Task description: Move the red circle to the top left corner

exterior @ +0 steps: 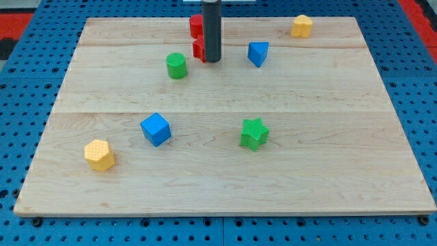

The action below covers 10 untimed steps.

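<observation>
peeking out behind my tip (212, 60), small red block (198, 48)

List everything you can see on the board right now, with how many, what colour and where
Red blocks: two, red, top centre, partly hidden behind the rod; upper one, lower one; shapes cannot be made out.
Green cylinder: one, green, left of the red blocks.
Blue triangular block: one, blue, right of the rod.
Yellow block: one, yellow, top right.
Blue cube: one, blue, lower left of centre.
Green star: one, green, lower right of centre.
Yellow hexagonal block: one, yellow, bottom left.
Wooden board: one, light wood, on a blue pegboard.
My tip: one, dark rod, just right of the lower red block.
</observation>
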Tool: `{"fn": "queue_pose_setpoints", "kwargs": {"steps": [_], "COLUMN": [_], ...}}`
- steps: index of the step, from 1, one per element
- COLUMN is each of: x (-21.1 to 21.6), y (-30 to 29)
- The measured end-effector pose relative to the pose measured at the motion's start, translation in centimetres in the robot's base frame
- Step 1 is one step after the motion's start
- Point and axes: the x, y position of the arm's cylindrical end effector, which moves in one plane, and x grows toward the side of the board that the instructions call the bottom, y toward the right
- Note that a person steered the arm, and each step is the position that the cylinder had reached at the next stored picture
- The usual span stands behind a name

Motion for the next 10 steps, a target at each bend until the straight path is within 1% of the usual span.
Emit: {"fn": "queue_pose_setpoints", "kwargs": {"steps": [1, 2, 4, 5, 6, 7, 8, 9, 10], "x": [-2.7, -2.3, -2.3, -2.5, -5.6, -8.2, -9.3, -10.4, -10.2], "y": [-0.6, 0.6, 0.6, 1.6, 1.8, 0.0, -1.6, -5.5, -13.9]}}
